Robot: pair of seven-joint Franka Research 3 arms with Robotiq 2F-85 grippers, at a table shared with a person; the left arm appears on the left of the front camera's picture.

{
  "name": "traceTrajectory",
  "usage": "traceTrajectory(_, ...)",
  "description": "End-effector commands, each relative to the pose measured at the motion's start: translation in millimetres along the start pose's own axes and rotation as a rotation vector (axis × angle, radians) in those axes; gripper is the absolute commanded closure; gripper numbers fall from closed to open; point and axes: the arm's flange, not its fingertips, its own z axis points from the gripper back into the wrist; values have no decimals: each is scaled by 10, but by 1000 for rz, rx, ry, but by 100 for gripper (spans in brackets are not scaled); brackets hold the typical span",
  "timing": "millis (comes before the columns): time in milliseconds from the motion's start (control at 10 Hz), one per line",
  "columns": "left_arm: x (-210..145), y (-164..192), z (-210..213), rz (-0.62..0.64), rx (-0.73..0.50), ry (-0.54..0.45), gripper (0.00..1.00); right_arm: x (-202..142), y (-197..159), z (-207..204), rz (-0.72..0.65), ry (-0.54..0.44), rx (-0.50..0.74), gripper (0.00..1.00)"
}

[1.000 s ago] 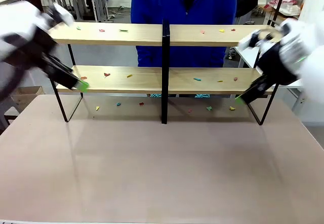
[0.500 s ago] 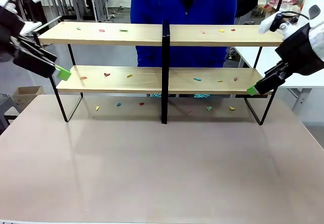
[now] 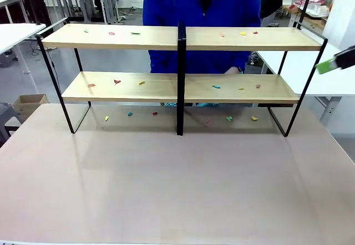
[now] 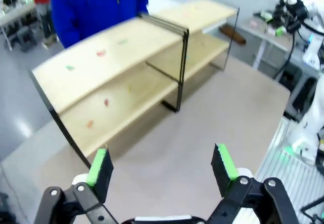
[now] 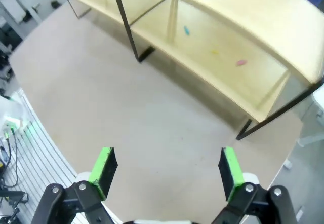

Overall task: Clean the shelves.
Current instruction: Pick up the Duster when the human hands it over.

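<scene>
while both sets of jaws stand wide apart and hold nothing, you have the shelves [image 3: 127,37] sitting across the far part of the surface [image 3: 177,189], well clear of either.

left jaws, wrist view: the green pads [image 4: 99,165] are spread with only bare surface between them. the shelves [image 4: 116,46] lie ahead and above the gap, running at a slant, well apart from the pads.

right jaws, wrist view: the pads [image 5: 104,164] are likewise spread over bare surface. the shelves [image 5: 228,11] run across the upper part of the picture, their near end frame to the right of the gap, not touched.

front view: one green-tipped fingertip [image 3: 331,64] enters at the right edge, beside the right end of the rack and between the heights of the two boards, apart from the frame.

note small coloured scraps [image 3: 117,81] on both boards and on the surface beneath the rack. a person [image 3: 199,1] in blue stands just behind the black centre post [image 3: 181,78].
</scene>
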Motion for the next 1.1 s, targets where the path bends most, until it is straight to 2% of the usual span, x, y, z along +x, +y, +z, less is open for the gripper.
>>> traceTrajectory(0, -278, -286, -127, -78, 50, -152, 0, -103, -39, 166, 21, -116, -4, 0)
traceTrajectory(200, -259, -335, -150, -57, 84, -190, 0, -85, -34, 269, 35, -153, -21, 0)
traceTrajectory(700, -253, -335, -341, -47, 54, -113, 0, -48, -49, 187, 36, -138, -20, 0)
traceTrajectory(900, -230, -303, -406, 4, 35, -85, 0, -53, -51, 180, 44, -125, -21, 0)
traceTrajectory(1000, 235, -64, -200, -46, 44, -113, 0, -61, -56, 175, 46, -127, -18, 0)
